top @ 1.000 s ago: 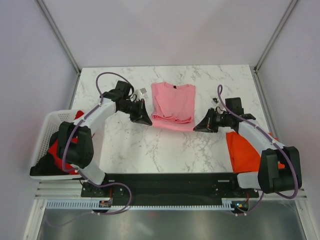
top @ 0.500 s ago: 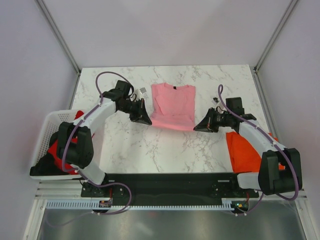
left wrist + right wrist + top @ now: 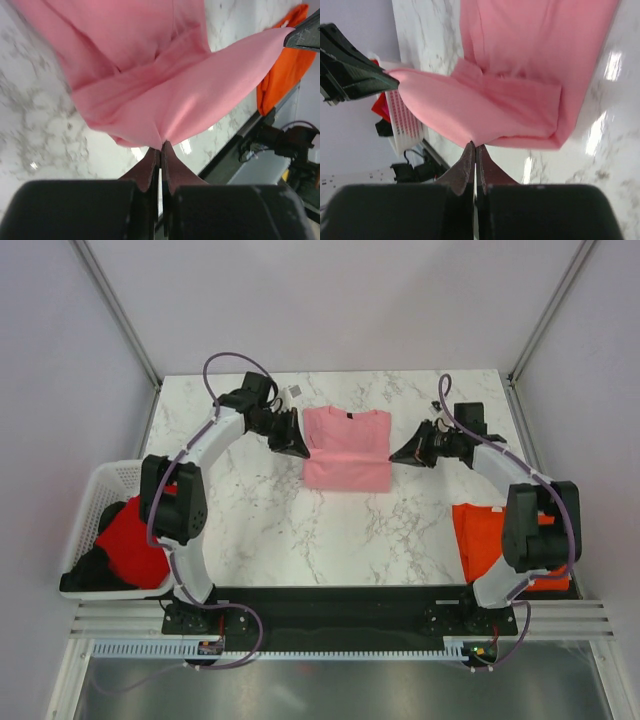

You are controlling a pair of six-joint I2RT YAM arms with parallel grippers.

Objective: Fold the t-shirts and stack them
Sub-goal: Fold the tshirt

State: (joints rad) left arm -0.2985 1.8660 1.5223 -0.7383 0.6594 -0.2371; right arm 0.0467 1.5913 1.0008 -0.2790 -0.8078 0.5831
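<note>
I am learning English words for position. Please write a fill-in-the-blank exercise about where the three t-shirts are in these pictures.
1. The left gripper and the right gripper are both shut on the pink t-shirt, which lies ____ the two arms.
2. The orange t-shirt lies beside the ____ arm.
3. The red t-shirt lies in the white basket beside the ____ arm.
Missing words: between, right, left.

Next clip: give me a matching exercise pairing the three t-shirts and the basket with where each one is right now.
1. light pink fabric t-shirt
2. bright orange fabric t-shirt
3. red fabric t-shirt
4. white plastic lattice basket

A. left near side, beside the left arm
B. table middle, pinched by left gripper and right gripper
C. inside the basket
D. right near side

Pairs: 1-B, 2-D, 3-C, 4-A
</note>
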